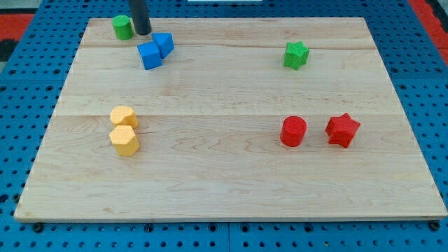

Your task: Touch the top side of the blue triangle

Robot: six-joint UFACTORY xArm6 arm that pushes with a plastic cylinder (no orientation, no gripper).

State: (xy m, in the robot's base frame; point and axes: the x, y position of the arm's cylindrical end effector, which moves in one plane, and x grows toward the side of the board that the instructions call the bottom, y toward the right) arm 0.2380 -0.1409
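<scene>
Around the middle of the worktop (231, 203): two yellow blocks (124, 131) touching, view's left. Level with them on the right – red cylinder (293, 131) and red star (342, 130), just apart. Further back: green star (296, 54) right, blue cube (150, 55) with blue triangle (164, 44) touching behind it, left. Far left corner – green cylinder (122, 27). My tip (143, 31) sits between green cylinder and blue triangle, just off the triangle's top-left. No hand on this rig – only the rod.
</scene>
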